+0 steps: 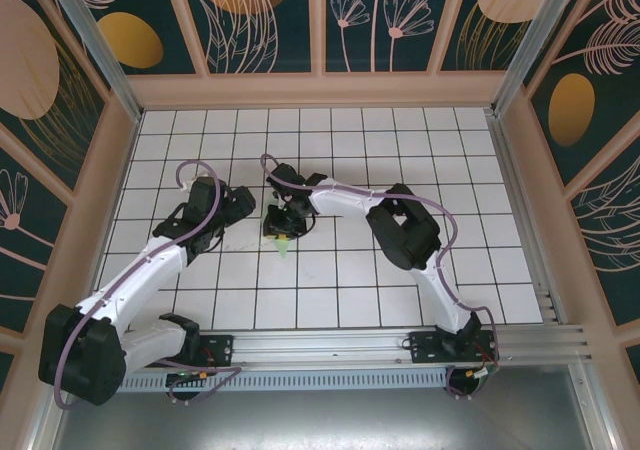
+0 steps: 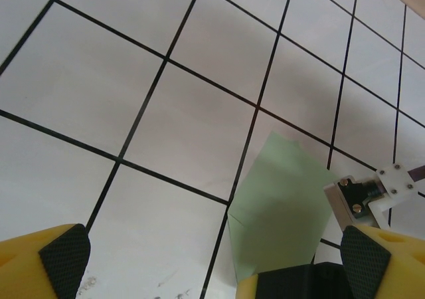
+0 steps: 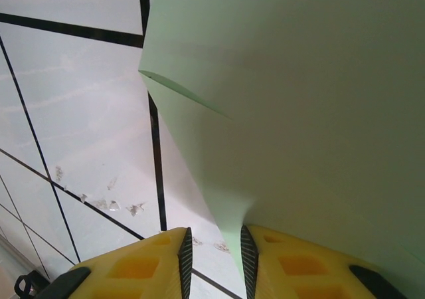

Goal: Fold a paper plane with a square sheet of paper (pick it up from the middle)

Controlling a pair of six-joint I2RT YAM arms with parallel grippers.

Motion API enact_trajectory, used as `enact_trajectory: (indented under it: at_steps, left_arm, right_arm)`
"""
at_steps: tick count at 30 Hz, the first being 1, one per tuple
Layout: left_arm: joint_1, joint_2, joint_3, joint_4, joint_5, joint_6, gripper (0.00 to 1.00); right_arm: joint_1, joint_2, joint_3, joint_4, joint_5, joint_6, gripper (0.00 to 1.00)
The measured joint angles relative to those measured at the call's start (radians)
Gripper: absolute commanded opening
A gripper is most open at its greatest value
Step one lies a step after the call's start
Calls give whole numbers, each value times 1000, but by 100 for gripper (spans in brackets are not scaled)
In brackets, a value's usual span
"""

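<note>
Wrist of right arm bends down, right gripper at folded paper.

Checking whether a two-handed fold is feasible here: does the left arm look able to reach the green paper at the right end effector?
Probably yes. The left end effector is open, and the sheet of paper sits just ahead of it with nothing between them. Only the right end effector crowds the paper's far side.

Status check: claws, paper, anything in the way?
Left claw wide open, holding nothing. Right claw nearly closed at the edge of the green paper; grip unclear. Paper partly folded, curling up from the tiled table. Nothing in the way seen.
</note>
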Motion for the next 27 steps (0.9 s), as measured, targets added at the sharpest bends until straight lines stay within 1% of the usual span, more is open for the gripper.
enact_trajectory:
  at_steps: [3, 8, 11, 15, 17, 19, 21, 23, 27]
  left_arm:
    - [0, 0, -2, 2, 15, -6, 99]
    - [0, 6, -2, 29, 61, -14, 99]
    - [0, 19, -7, 57, 111, -13, 99]
    - [0, 28, -35, 105, 204, -13, 99]
    - [0, 32, -47, 124, 246, -12, 98]
    - [0, 39, -53, 142, 282, -11, 98]
    - [0, 47, -53, 163, 313, -9, 98]
    - [0, 52, -56, 186, 340, -9, 98]
    - [0, 63, -84, 242, 389, -14, 99]
  right_arm:
    - [-11, -15, -26, -3, 1, -9, 31]
    - [-72, -139, -214, 2, 20, -93, 31]
    - [-108, -219, -331, 21, 50, -215, 31]
    - [-126, -326, -475, 63, 114, -412, 28]
    - [-135, -363, -518, 64, 145, -489, 28]
    - [-154, -390, -540, 60, 175, -538, 31]
    - [-176, -416, -552, 60, 191, -548, 36]
    - [-193, -460, -571, 77, 205, -522, 41]
    - [-193, -581, -642, 151, 241, -383, 43]
